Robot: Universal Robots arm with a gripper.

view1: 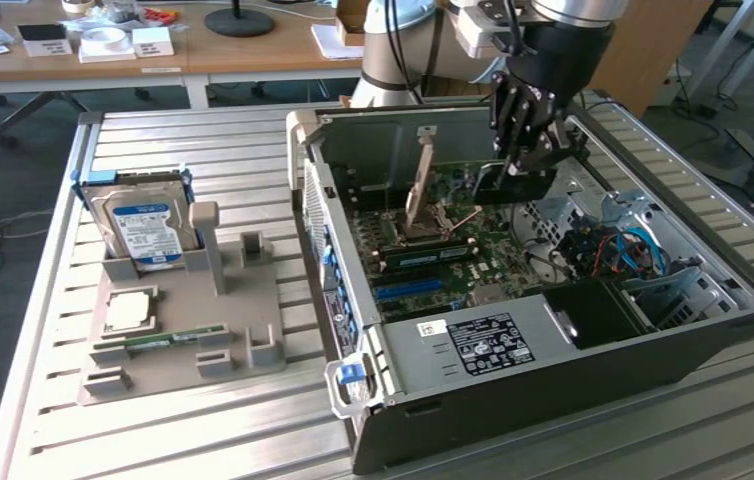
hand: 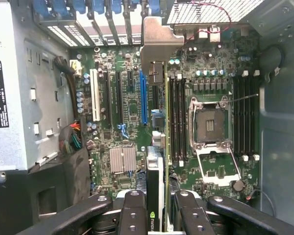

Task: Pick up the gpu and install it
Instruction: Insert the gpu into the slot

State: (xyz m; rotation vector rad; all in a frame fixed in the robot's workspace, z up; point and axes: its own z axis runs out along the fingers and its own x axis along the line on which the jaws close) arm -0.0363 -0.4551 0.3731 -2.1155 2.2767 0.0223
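**Installation: gpu (view1: 511,188) held on edge over the motherboard (view1: 444,262)**

At the exterior view's left stood a grey fixture (view1: 237,330) carrying a hard drive (view1: 144,225) upright, a processor chip (view1: 130,308) lying flat, and a narrow RAM stick (view1: 170,338). None of them was near the arm. To the right of the fixture lay the open computer case (view1: 551,400), and the gripper (view1: 527,165) reached down into its far half, above the board.

The gripper was closed on the gpu. In the wrist view its fingers (hand: 133,210) pinched the card's upper edge from both faces, and the gpu (hand: 156,166) hung directly beneath them on edge. Its long axis ran straight away from the gripper (hand: 156,208) to the silver bracket (hand: 157,44), which stood at the case's rear openings.

The relation that mattered was between the card and the long blue slot (hand: 143,98). The two ran parallel, and the slot showed bare just beside the card rather than under it. By that, the card looked lined up in direction but slightly off to one side. Whether its lower edge touched the board could not be told.
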